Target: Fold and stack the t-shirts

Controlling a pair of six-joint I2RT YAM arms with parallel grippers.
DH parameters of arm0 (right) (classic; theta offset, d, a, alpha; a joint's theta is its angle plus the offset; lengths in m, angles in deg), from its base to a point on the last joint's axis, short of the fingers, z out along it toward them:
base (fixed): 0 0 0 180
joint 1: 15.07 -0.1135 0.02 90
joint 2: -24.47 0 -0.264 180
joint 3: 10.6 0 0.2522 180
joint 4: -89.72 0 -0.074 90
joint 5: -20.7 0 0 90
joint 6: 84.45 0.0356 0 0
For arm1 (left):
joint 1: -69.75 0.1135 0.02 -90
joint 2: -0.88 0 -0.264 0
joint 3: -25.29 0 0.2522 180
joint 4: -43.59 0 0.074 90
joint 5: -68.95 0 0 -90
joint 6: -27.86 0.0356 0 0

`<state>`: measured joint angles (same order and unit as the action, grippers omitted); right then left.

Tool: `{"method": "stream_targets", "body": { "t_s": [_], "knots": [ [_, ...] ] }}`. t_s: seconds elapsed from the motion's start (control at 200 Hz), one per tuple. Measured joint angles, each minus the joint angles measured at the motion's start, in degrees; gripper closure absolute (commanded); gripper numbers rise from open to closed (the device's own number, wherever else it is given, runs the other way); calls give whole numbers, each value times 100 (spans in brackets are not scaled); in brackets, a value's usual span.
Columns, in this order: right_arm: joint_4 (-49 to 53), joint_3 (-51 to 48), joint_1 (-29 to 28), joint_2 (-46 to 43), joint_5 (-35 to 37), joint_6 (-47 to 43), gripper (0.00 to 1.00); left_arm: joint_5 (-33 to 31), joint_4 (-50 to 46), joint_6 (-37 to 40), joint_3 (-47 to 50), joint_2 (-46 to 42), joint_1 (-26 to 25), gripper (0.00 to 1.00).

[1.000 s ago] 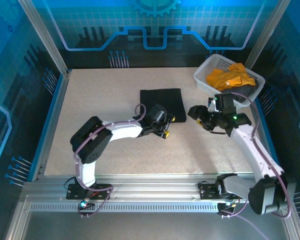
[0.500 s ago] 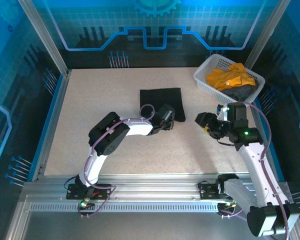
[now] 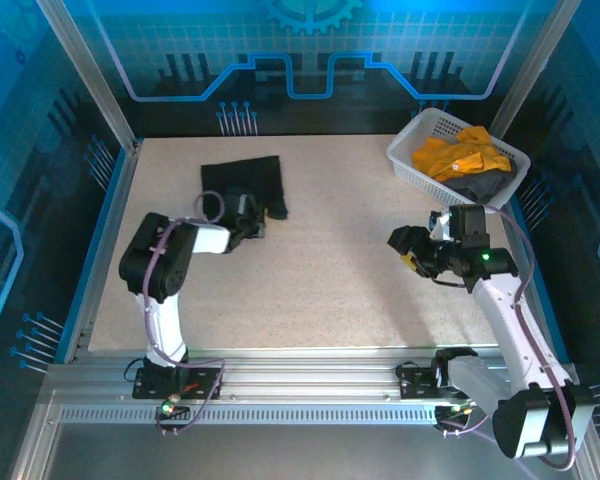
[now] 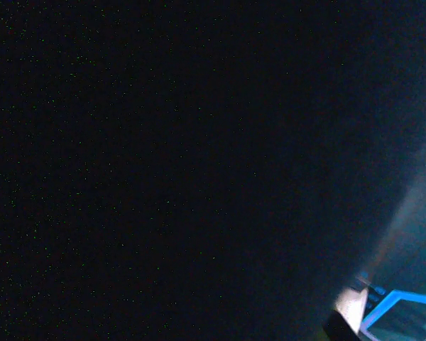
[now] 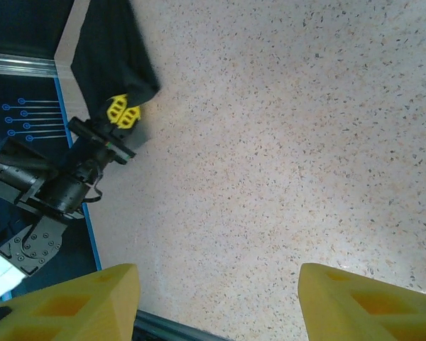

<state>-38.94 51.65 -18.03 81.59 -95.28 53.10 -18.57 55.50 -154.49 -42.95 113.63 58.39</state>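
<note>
The folded black t-shirt (image 3: 243, 178) lies at the back left of the table. My left gripper (image 3: 261, 214) sits at its near right corner, shut on the fabric. The right wrist view shows its yellow fingers (image 5: 121, 114) together against the black t-shirt (image 5: 110, 50). Black cloth (image 4: 163, 163) darkens almost the whole left wrist view. My right gripper (image 3: 408, 248) hovers open over bare table at the right, its yellow fingers (image 5: 78, 298) wide apart with nothing between them. The orange-yellow t-shirt (image 3: 462, 154) lies crumpled in the basket, on the dark grey t-shirt (image 3: 483, 185).
The white lattice basket (image 3: 408, 148) stands at the back right corner. Blue-edged frame rails run along both sides of the speckled table (image 3: 340, 270). The left arm's elbow (image 3: 155, 262) is folded back near the left rail.
The left arm has swung left, dragging the black t-shirt from the middle back of the table to the back left. The right gripper has drawn back slightly and stays open.
</note>
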Motion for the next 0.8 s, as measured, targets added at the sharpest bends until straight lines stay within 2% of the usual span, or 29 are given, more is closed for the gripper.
{"method": "stream_targets", "body": {
  "t_s": [0.1,0.185,0.35,0.505,0.675,0.8],
  "knots": [
    [-52,155,-63,297,0,-24,39,826,142,678,9,76,824,100],
    [-197,348,-221,542,-4,-98,40,1515,-151,1443,-387,317,1425,100],
    [-385,647,-535,957,-13,-175,40,2103,-1003,2612,-1241,636,2098,100],
    [-518,754,-772,1169,-15,-173,40,2341,-1558,3077,-2048,1115,2380,100],
    [-662,911,-1047,1370,-26,-170,39,2396,-1840,3174,-2924,1637,2393,100],
    [-831,1075,-1259,1429,-26,-170,39,2391,-1965,3241,-3147,1759,2396,100]
  ]
}}
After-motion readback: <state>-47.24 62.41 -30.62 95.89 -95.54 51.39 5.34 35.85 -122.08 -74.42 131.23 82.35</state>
